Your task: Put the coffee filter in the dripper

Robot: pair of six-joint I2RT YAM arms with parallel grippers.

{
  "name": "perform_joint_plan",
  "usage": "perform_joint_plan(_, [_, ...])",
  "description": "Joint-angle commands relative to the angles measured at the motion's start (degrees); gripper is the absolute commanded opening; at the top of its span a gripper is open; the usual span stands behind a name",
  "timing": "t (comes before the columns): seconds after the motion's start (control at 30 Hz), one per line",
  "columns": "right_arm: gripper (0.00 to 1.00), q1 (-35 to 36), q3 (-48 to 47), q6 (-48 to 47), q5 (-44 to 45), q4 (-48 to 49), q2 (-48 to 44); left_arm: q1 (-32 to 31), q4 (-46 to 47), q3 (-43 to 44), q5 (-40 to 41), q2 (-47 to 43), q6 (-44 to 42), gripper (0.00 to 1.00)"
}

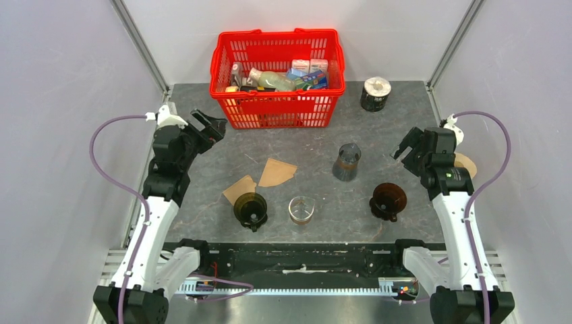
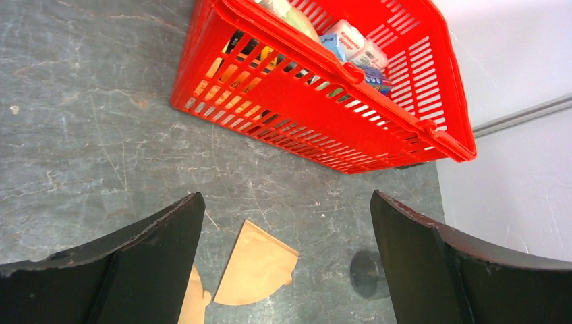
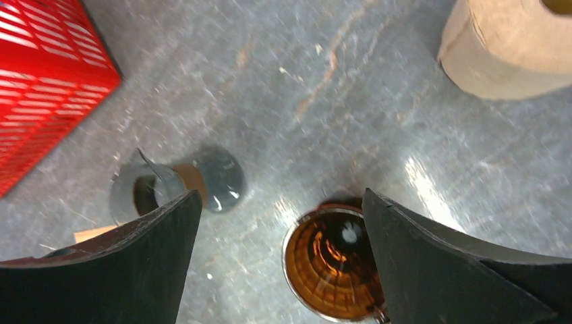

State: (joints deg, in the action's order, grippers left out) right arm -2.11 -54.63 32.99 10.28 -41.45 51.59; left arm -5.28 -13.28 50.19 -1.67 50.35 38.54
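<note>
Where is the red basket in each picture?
Top camera: the red basket is at the top middle.
Left wrist: it fills the upper right.
Right wrist: only a corner shows, upper left.
Shared landmark: the glass jug in front of the basket, lower left in the right wrist view, dim at the left wrist's bottom edge.

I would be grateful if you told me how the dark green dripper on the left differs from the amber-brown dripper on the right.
Colour: the dark green plastic dripper is a dim olive, while the amber-brown plastic dripper glows orange, its inner ribs showing. Neighbours: the green one sits right beside a brown paper filter; the amber one stands alone. Both are upright cones of similar size, with no filter inside.
</note>
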Motion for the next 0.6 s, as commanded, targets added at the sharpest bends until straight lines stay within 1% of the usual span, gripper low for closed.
perform_joint_plan(0.0, [0.97, 0.0, -3.74, -0.11, -1.0, -12.31, 1.58, -0.22, 7.03, -2.08, -2.91, 1.83, -1.1, 1.0])
perform_joint_plan(0.13, [0.97, 0.0, -3.05, 0.2, -0.88, -16.82, 2.22, -0.26, 7.76, -1.93, -6.12, 3.72, -3.0, 1.0])
perform_joint_plan(0.23, [0.97, 0.0, -2.87, 0.93, -0.48, -18.74, 1.96, -0.29, 9.05, -2.97, -7.09, 3.93, -4.17, 1.0])
perform_joint_plan(0.37, [0.97, 0.0, -2.03, 0.99, -1.61, -18.77, 1.32, -0.27, 10.38, -3.96, -8.32, 3.88, -5.54, 1.0])
perform_joint_plan(0.57, [0.97, 0.0, -1.37, -1.03, -4.33, -17.14, 1.62, -0.28, 10.38, -4.48, -7.72, 3.61, -6.55, 1.0])
